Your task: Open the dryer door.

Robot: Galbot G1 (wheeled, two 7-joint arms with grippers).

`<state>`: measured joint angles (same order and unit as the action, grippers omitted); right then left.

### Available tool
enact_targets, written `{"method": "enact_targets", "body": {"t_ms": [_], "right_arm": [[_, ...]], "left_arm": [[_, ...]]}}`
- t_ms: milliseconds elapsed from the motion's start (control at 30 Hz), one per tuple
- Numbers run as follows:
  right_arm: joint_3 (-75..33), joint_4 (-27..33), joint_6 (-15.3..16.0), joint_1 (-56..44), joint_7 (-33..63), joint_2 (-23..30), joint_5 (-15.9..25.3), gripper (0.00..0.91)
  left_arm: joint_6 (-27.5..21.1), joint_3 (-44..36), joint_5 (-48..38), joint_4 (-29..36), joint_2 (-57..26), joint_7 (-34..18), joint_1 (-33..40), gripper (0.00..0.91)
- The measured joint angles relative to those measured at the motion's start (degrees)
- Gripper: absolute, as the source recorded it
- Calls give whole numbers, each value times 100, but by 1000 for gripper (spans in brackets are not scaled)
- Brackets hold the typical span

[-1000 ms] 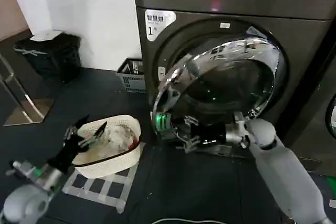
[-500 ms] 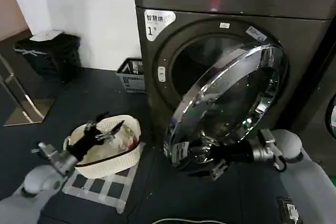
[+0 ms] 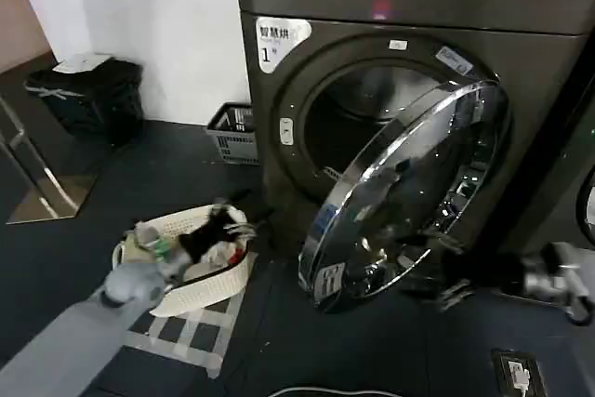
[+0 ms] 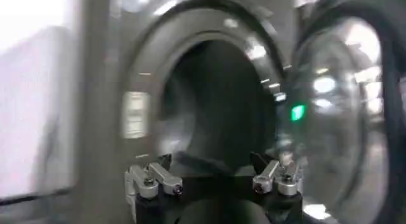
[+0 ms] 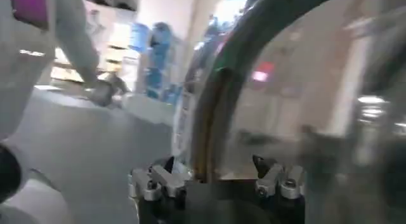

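The dryer is a dark grey-brown machine with a white label marked "1". The dryer door, chrome-ringed with dark glass, stands swung out about halfway, baring the drum opening. My right gripper is low at the door's bottom edge. In the right wrist view it is open, with the door's rim running between its spread fingers. My left gripper hovers over the laundry basket, left of the door. In the left wrist view it is open and empty, facing the drum opening.
A white laundry basket with clothes sits on a checkered mat by the dryer's front left. A black bin and a small grey crate stand along the white wall. Another machine's round door shows at the right edge.
The door has swung further out. My right arm has drawn back to the right and low. My left arm has moved forward over the basket towards the dryer.
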<state>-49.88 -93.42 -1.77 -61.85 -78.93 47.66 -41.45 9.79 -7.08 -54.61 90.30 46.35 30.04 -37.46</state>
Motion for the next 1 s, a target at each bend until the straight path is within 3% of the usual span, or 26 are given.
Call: {"method": "enact_targets", "body": {"t_ms": [133,233,500,800,1000], "right_arm": [[-797,44,-20,-289,399,139,-312,907],[-1335,82,61,-453,732,221,-304,907],[-2820,-49,210,-946,2332,521,672,907],[-4005,-535,785,-1520,3990,1074,1146,907],[-4787,-674,1317,-1805,4793,1125,1366,907]], "left_arm": [[66,-456,151,-137,263,29,361,907],[104,-778,225,-257,457,54,574,907],[116,-1398,216,-252,761,146,972,907],[240,-2006,328,-208,990,289,1292,907],[242,-2372,266,-104,1148,291,1521,907]]}}
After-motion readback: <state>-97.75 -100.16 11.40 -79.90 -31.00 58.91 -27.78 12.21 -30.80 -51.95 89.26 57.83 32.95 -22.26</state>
